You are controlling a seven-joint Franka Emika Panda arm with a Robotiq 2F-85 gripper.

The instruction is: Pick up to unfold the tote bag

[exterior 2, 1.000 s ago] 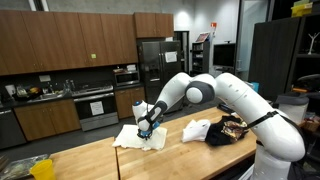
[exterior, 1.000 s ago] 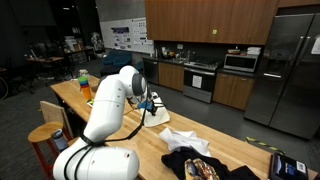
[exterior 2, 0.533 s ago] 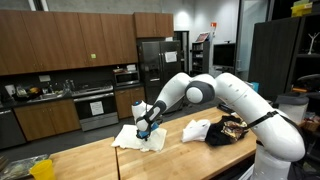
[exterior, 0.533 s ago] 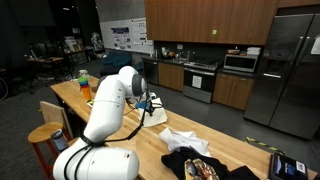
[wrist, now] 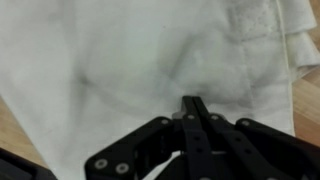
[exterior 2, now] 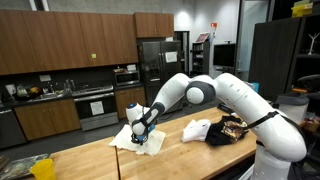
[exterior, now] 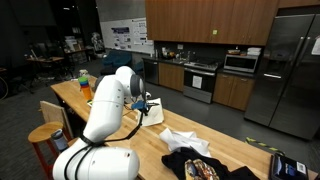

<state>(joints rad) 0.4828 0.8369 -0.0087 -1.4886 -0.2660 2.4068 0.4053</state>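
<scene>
The white tote bag [exterior 2: 128,144] lies crumpled on the wooden counter [exterior 2: 190,158]; it also shows in an exterior view [exterior: 156,114]. My gripper [exterior 2: 139,129] is right over the bag's middle, fingers pressed together against the fabric. In the wrist view the shut fingers [wrist: 193,104] sit against the white cloth [wrist: 130,60], which fills the frame, with a seamed edge at the upper right. In an exterior view [exterior: 146,104] the arm partly hides the gripper.
A second crumpled white cloth [exterior 2: 197,129] and a dark bag with a patterned item [exterior 2: 232,130] lie further along the counter. A stack of coloured cups stands at the far end. A wooden stool stands beside the counter.
My gripper has shifted a little sideways along the counter, and the bag's fabric has been drawn along and bunched with it.
</scene>
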